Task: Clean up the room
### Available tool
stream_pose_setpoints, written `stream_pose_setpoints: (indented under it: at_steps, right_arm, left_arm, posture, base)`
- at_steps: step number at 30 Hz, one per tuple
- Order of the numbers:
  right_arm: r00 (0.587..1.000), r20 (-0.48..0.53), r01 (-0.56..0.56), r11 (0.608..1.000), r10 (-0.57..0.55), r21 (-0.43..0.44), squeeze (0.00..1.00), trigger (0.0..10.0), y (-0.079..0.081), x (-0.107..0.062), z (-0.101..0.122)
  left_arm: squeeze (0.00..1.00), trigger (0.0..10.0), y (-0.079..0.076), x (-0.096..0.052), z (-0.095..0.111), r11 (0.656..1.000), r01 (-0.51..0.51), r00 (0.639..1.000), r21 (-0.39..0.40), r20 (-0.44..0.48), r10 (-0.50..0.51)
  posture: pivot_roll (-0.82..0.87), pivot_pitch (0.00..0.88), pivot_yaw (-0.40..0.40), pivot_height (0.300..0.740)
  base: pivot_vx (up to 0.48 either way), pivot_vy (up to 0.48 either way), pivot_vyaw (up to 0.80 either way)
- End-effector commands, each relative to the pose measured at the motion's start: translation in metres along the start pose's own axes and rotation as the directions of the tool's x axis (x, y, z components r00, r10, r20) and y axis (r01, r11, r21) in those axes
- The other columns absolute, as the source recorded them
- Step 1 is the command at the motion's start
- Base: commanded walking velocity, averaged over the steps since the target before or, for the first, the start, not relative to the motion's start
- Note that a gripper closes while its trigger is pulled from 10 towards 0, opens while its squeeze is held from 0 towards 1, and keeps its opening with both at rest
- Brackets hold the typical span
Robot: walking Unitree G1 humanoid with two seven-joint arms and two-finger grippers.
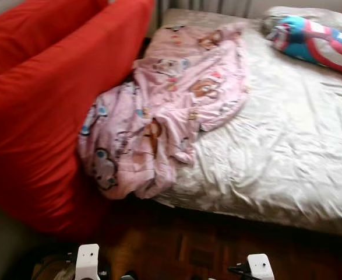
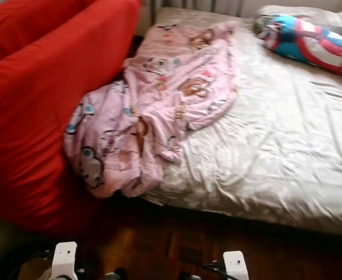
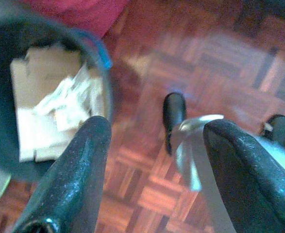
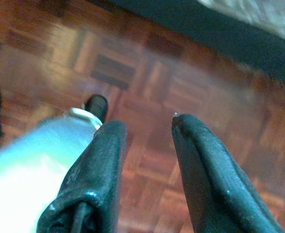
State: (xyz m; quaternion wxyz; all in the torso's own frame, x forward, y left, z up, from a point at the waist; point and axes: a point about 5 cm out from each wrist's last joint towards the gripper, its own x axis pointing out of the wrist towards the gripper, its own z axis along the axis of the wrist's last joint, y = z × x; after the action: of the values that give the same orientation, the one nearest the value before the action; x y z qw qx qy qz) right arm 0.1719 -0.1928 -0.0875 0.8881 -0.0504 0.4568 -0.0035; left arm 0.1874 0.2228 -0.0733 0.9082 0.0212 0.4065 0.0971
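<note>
A pink printed blanket (image 1: 162,111) lies crumpled over the near left corner of the bed (image 1: 287,151), its lower part hanging off the edge beside the red sofa (image 1: 36,116). Both arms hang low by the parquet floor. In the left wrist view my left gripper (image 3: 154,131) is open, nothing between its fingers, above the floor next to a dark bin (image 3: 6,97) holding cardboard and paper scraps. My right gripper (image 4: 147,126) is open over bare parquet, also empty.
A red, white and blue cushion (image 1: 316,41) lies at the far right of the bed. The red sofa stands tight against the bed's left side. Dark parquet (image 1: 217,251) runs between me and the bed front.
</note>
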Motion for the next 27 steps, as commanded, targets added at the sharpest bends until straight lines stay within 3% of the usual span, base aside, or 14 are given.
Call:
stream_pose_setpoints:
  at_steps: [1,9,17,27]
  right_arm:
    - [0.999,-0.039,-0.004,1.000,0.005,0.010,0.00,10.0,0.0007,-0.0027,-0.0129]
    - [0.999,-0.030,-0.013,1.000,0.013,-0.004,0.00,10.0,0.0010,-0.0026,-0.0117]
    - [0.999,-0.029,-0.020,1.000,0.020,-0.002,0.00,10.0,0.0015,-0.0027,-0.0119]
    - [0.999,-0.025,-0.031,1.000,0.031,0.000,0.00,10.0,0.0022,-0.0025,-0.0111]
  left_arm:
    - [0.00,10.0,-0.0014,-0.0016,-0.0073,1.000,0.000,1.000,0.013,-0.026,0.000]
    - [0.00,10.0,-0.0026,-0.0014,-0.0061,1.000,0.003,1.000,0.014,-0.017,-0.003]
    - [0.00,10.0,-0.0046,-0.0010,-0.0040,1.000,0.005,1.000,0.013,-0.008,-0.005]
    - [0.00,10.0,-0.0055,-0.0006,-0.0021,1.000,0.009,1.000,0.013,0.000,-0.009]
  posture:
    - [-0.01,0.227,-0.060,0.740]
    - [-0.01,0.228,-0.061,0.740]
    - [-0.01,0.228,-0.062,0.740]
    - [-0.01,0.229,-0.062,0.740]
  base:
    - [0.307,0.000,0.00]
    - [0.311,0.000,0.00]
    - [0.315,0.000,0.80]
    - [0.317,0.000,0.00]
